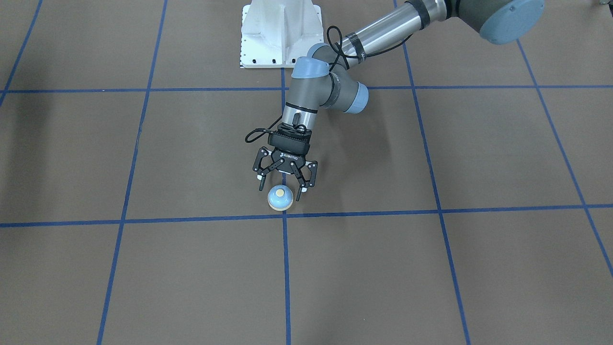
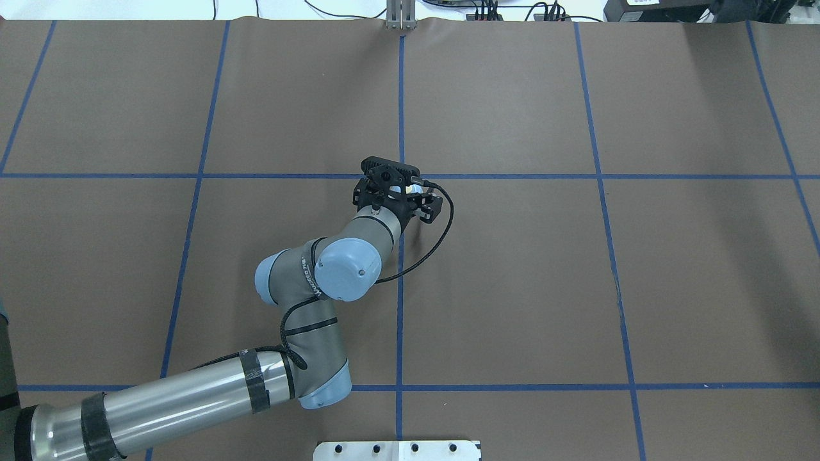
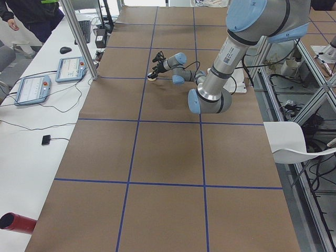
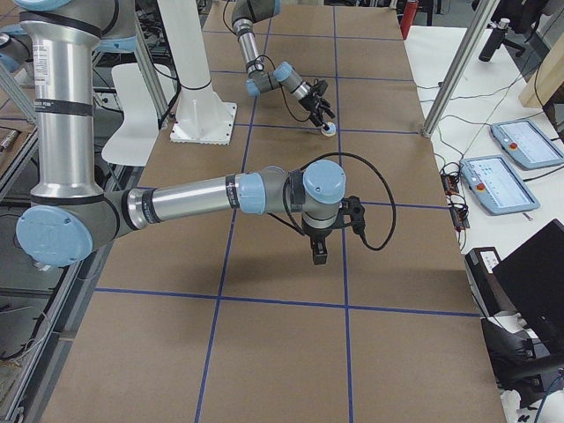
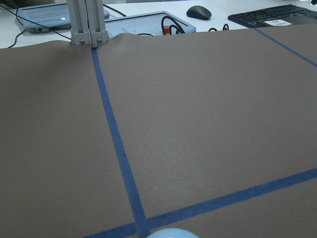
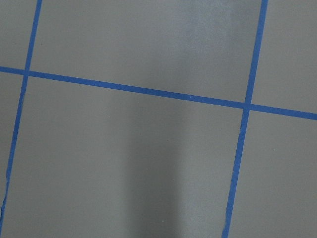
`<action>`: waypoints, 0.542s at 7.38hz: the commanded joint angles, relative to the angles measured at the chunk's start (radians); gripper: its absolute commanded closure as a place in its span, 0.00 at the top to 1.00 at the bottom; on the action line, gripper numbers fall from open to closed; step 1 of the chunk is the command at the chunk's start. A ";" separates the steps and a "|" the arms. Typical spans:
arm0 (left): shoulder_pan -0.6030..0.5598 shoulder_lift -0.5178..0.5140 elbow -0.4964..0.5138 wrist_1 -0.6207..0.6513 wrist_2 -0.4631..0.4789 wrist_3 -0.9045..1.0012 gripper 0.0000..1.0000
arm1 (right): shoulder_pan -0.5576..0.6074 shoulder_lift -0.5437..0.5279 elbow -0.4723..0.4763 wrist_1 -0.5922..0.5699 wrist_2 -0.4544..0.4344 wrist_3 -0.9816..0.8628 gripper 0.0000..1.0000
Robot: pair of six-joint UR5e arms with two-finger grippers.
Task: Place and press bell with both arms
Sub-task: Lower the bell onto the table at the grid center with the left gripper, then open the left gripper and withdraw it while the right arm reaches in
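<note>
The light-blue bell (image 1: pixel 280 197) with its cream button stands on the brown table just behind a blue tape crossing. My left gripper (image 1: pixel 280 189) is open and slants well forward, one finger on each side of the bell with a small gap to each. In the overhead view the left gripper (image 2: pixel 396 191) covers most of the bell. The bell's top edge shows at the bottom of the left wrist view (image 5: pixel 171 234). My right gripper (image 4: pixel 317 253) hangs over the table far from the bell (image 4: pixel 329 129). It is open.
The white pedestal (image 1: pixel 280 33) stands behind the left arm. Blue tape lines grid the table. An aluminium post (image 5: pixel 88 22), tablets and a keyboard sit beyond the far edge. A red cylinder (image 3: pixel 16 223) lies on the side bench.
</note>
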 commanded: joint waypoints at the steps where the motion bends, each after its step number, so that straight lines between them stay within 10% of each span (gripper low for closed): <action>1: -0.077 -0.003 -0.041 0.056 -0.062 -0.007 1.00 | -0.005 0.057 0.000 0.001 0.011 0.106 1.00; 4: -0.285 0.014 -0.139 0.342 -0.390 0.016 1.00 | -0.176 0.248 -0.005 0.001 -0.023 0.324 1.00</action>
